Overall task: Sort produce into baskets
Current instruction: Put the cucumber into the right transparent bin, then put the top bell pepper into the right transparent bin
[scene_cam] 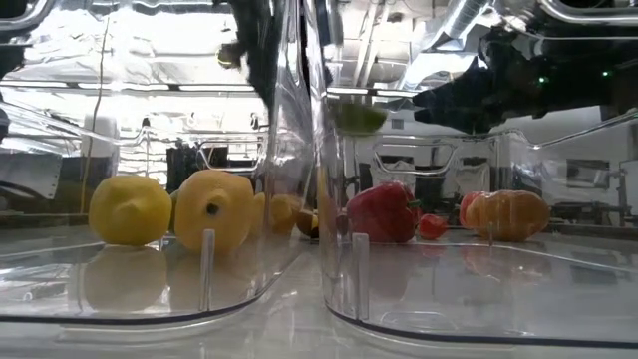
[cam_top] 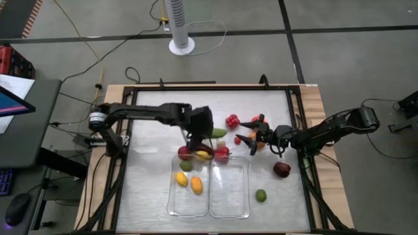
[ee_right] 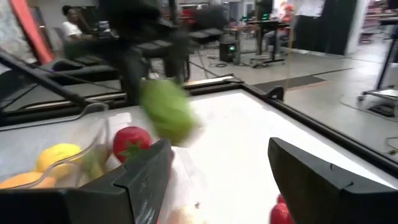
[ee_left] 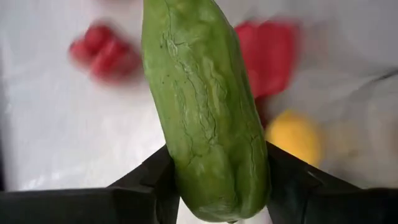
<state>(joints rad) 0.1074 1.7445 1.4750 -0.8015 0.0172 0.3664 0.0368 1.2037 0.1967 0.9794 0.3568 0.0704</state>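
A long green vegetable (ee_left: 205, 106) hangs above the table's middle (scene_cam: 359, 118), just beyond the far edge of the two clear baskets, with my left gripper (cam_top: 208, 130) shut on it. The left basket (cam_top: 174, 196) holds a yellow fruit (cam_top: 181, 177) and an orange one (cam_top: 196, 185); the right basket (cam_top: 243, 196) stands beside it. A red fruit (cam_top: 185, 153), a yellow one (cam_top: 204, 155) and a red pepper (cam_top: 223, 153) lie at the baskets' far edge. My right gripper (cam_top: 247, 130) waits open to the right of the green vegetable, nothing between its fingers (ee_right: 143, 174). My left gripper pinches the green vegetable near one end (ee_left: 186, 180), one finger (ee_left: 152, 186) on each of its long sides. The fingers slant down from the table's left. The vegetable's length runs on past the fingertips, and it is lifted clear of the table.
A red fruit cluster (cam_top: 232, 121) and an orange piece (cam_top: 257, 145) lie by my right gripper. A dark maroon fruit (cam_top: 281, 170) and a small green one (cam_top: 260, 195) lie right of the baskets. A black frame (cam_top: 297, 111) borders the work mat.
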